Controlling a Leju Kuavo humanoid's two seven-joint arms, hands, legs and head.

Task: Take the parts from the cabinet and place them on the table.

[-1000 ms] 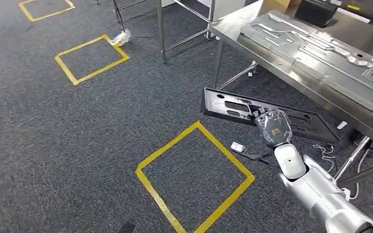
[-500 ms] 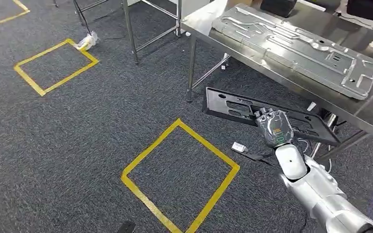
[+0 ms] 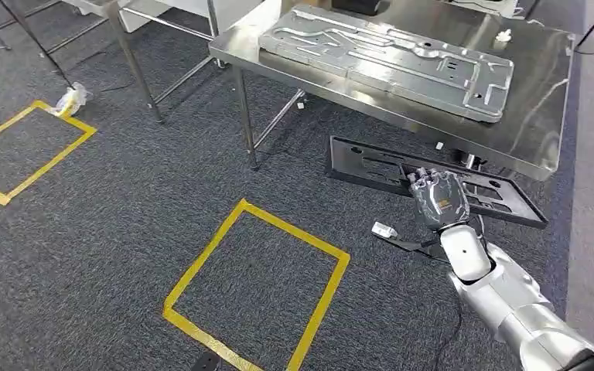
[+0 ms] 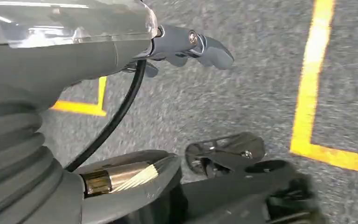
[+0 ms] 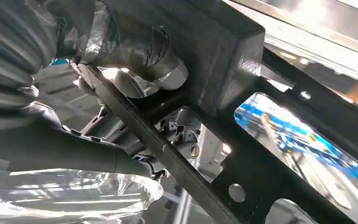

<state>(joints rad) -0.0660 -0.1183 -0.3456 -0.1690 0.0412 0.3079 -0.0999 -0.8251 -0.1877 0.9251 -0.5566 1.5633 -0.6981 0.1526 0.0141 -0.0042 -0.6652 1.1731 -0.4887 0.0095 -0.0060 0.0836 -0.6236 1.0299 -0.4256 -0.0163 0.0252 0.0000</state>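
View swung toward steel table (image 3: 541, 116) | right hand (image 3: 436, 199) grips black frame (image 3: 371, 166) | left hand (image 4: 186, 44) empty, fingers apart

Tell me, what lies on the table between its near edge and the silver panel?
In the head view, nothing lies there: the steel table shows a bare, reflective strip between its near edge and the silver panel.

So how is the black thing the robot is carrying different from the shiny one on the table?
The black plastic frame is dark and matte; the silver stamped metal panel is bright and reflective. The black frame has big open cut-outs, while the silver panel is mostly solid with raised ridges. The frame is held in the air by the right hand; the panel lies flat on the steel table. Both are long, flat parts.
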